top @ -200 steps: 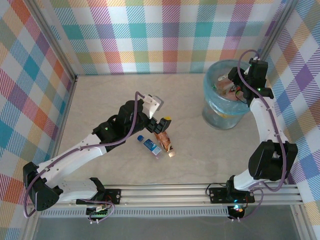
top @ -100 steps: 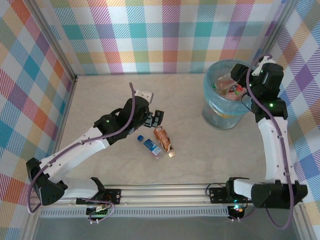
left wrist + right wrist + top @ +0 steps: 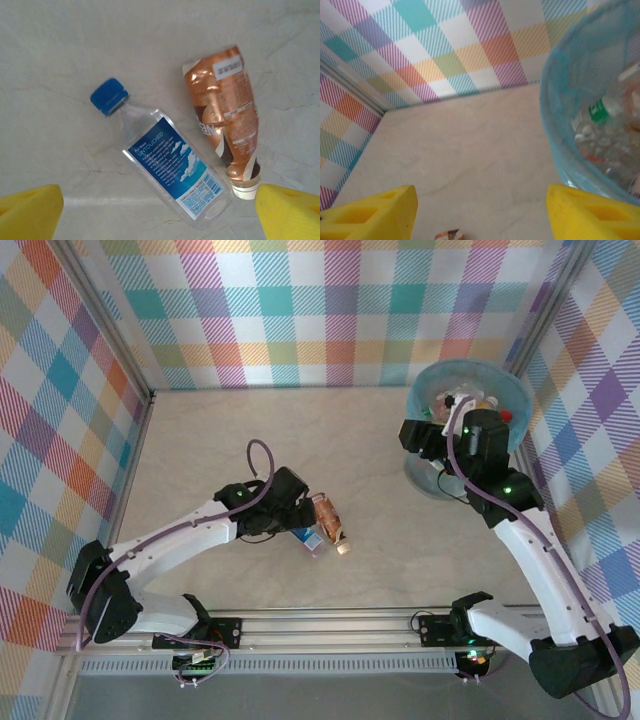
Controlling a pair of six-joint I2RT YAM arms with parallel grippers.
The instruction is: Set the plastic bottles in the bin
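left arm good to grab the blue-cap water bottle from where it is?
Probably yes. The left gripper is open above the blue-capped water bottle, a finger to either side, with nothing on top of it. The copper-labelled bottle lies close by its base, so a finger might nudge it.

The left arm and right arm share white link shells and black joint housings, each carrying a small green light. A mauve cable loops along each arm. The left jaws' fingers and right jaws' fingers are blocky bright yellow, the right ones with recessed slots.
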